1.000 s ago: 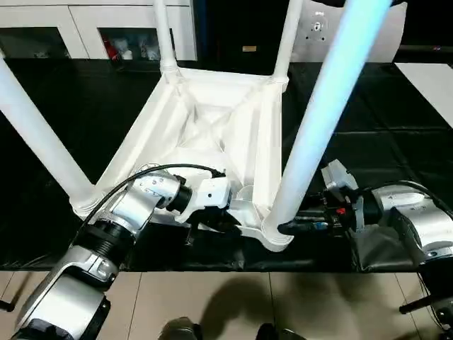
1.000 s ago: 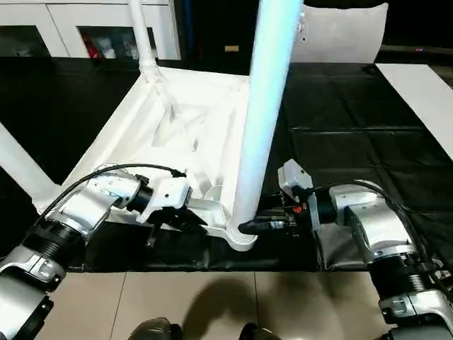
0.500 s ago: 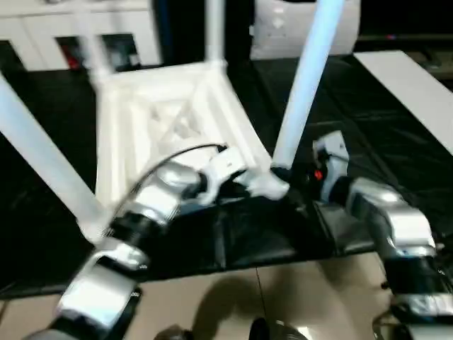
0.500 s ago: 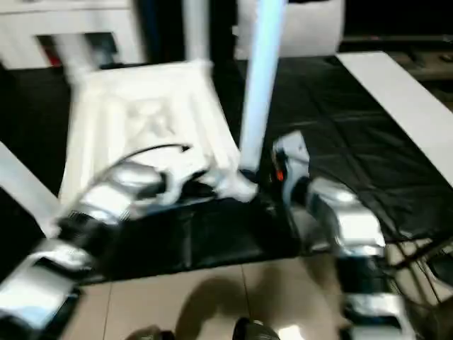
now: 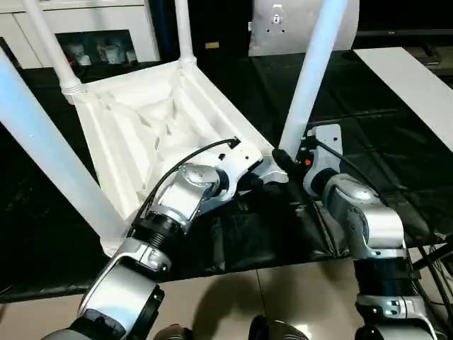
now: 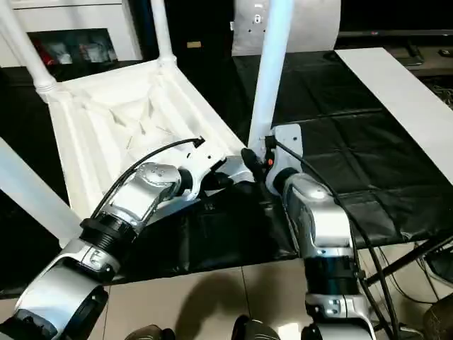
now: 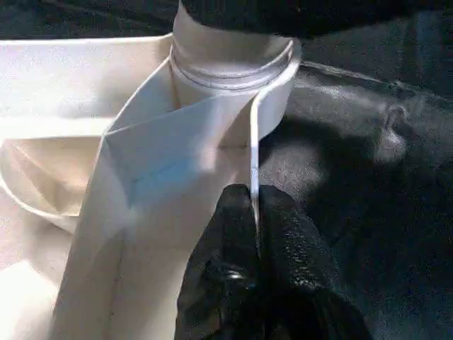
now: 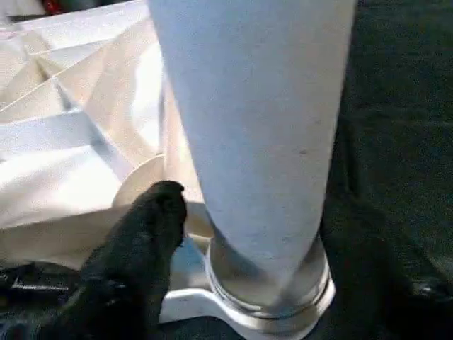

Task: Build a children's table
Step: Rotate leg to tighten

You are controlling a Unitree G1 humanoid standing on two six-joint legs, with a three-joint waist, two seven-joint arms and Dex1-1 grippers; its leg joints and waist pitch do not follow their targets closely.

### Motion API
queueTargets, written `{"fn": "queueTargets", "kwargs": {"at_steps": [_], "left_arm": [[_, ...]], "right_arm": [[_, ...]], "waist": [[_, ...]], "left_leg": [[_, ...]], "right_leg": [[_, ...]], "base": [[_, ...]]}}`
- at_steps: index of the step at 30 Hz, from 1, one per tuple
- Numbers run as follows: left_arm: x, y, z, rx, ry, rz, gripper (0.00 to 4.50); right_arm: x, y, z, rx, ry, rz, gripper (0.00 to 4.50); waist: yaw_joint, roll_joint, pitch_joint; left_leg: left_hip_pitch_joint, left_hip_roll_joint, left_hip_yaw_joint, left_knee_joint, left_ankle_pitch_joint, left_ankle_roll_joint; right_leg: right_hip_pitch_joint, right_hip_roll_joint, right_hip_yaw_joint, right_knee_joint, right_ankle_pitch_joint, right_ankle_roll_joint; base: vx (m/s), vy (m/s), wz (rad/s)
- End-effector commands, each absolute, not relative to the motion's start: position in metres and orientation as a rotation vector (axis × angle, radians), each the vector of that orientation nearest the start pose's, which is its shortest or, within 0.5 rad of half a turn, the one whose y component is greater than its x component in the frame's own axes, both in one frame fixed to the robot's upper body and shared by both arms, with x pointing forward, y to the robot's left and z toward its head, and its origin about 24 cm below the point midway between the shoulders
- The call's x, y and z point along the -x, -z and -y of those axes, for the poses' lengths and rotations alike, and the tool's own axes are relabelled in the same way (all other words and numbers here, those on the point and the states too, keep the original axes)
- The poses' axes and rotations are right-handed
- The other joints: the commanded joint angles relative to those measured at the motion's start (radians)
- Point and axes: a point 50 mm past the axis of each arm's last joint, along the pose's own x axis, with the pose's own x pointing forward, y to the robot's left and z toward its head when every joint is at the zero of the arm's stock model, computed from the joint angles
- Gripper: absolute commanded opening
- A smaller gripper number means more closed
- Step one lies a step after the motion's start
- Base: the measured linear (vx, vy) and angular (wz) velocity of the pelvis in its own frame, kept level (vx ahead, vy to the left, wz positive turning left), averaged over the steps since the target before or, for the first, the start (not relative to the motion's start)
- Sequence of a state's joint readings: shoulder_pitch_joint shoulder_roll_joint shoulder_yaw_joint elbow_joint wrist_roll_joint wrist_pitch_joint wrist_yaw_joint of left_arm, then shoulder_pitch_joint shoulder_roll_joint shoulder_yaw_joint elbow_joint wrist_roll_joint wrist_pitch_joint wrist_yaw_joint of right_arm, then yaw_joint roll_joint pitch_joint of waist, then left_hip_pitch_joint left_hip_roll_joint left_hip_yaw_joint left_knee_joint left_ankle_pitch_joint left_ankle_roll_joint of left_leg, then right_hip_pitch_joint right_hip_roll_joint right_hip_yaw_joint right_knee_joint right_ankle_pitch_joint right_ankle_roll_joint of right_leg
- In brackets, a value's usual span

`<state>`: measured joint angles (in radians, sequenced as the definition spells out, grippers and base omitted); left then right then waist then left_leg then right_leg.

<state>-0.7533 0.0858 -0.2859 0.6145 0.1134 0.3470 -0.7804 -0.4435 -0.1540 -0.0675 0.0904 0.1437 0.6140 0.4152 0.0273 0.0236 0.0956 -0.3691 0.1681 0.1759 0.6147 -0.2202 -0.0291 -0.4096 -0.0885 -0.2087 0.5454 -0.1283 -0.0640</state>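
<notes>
Table: all-white plastic children's table point(image 5: 152, 131), upside down on the black-covered work surface point(image 5: 368, 134), ribbed underside up, all four long tapered tube legs standing in the round corner sockets.
Left gripper: black two-fingered left gripper point(image 7: 253, 234), pinched shut on the thin upright rim of the table top, just beside the near corner socket point(image 7: 233, 67).
Near leg: white tapered tube leg point(image 5: 311, 71), seated in that socket, rising between the two arms.
Right gripper: black-fingered right gripper point(image 5: 284, 164) at the foot of the near leg; one finger point(image 8: 145, 234) lies beside the tube; whether it clasps the leg, I cannot tell.
Handling advice: judged best to keep the rim pinned firmly, press the leg straight down its own axis, and check the collar sits flush before letting go.
</notes>
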Motion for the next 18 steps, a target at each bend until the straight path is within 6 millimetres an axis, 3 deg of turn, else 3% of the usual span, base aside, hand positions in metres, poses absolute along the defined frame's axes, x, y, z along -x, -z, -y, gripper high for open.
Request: {"fn": "queueTargets", "kwargs": {"at_steps": [1,5,6,9,15,16,18], "left_arm": [[-0.343,-0.100,-0.042,-0.401,1.140,-0.237,0.00],[-0.342,-0.098,-0.054,-0.417,1.160,-0.243,0.00],[-0.340,-0.095,-0.062,-0.437,1.210,-0.243,0.00],[-0.336,-0.090,-0.072,-0.456,1.278,-0.263,0.00],[-0.324,-0.087,-0.080,-0.506,1.484,-0.239,0.00],[-0.324,-0.086,-0.081,-0.516,1.505,-0.239,0.00],[-0.321,-0.085,-0.084,-0.548,1.566,-0.235,0.00]], "right_arm": [[-0.315,-0.094,0.135,-0.060,-0.621,-0.255,3.52],[-0.313,-0.095,0.151,-0.030,-0.664,-0.249,3.87],[-0.313,-0.096,0.165,-0.008,-0.698,-0.246,3.96],[-0.309,-0.101,0.184,0.036,-0.817,-0.206,4.19],[-0.294,-0.103,0.198,0.197,-1.061,-0.253,4.45],[-0.293,-0.103,0.199,0.232,-1.098,-0.253,4.45],[-0.292,-0.103,0.201,0.251,-1.165,-0.250,4.45]], "waist": [[0.010,-0.010,-0.092],[0.015,-0.010,-0.091],[0.019,-0.009,-0.090],[0.028,-0.010,-0.090],[0.048,-0.011,-0.091],[0.055,-0.007,-0.093],[0.065,-0.009,-0.093]], "left_leg": [[0.006,0.079,-0.041,-0.062,-0.005,0.148],[0.007,0.080,-0.039,-0.061,-0.014,0.150],[0.008,0.080,-0.039,-0.062,-0.033,0.135],[0.010,0.079,-0.035,-0.062,-0.060,0.129],[0.008,0.083,-0.038,-0.062,-0.050,0.135],[0.012,0.085,-0.036,-0.061,-0.045,0.136],[0.014,0.086,-0.033,-0.062,-0.053,0.135]], "right_leg": [[0.083,-0.105,0.092,-0.052,-0.228,-0.056],[0.079,-0.104,0.091,-0.051,-0.230,-0.069],[0.079,-0.105,0.090,-0.056,-0.265,-0.063],[0.078,-0.105,0.090,-0.060,-0.290,-0.050],[0.080,-0.104,0.089,-0.055,-0.287,-0.046],[0.076,-0.104,0.091,-0.055,-0.283,-0.053],[0.074,-0.104,0.091,-0.055,-0.287,-0.058]], "base": [[0.000,0.000,0.00],[0.000,0.000,0.00],[0.000,0.000,0.00],[0.000,0.000,0.00],[0.000,0.000,0.00],[0.000,0.000,0.00],[0.000,0.000,0.00]]}}
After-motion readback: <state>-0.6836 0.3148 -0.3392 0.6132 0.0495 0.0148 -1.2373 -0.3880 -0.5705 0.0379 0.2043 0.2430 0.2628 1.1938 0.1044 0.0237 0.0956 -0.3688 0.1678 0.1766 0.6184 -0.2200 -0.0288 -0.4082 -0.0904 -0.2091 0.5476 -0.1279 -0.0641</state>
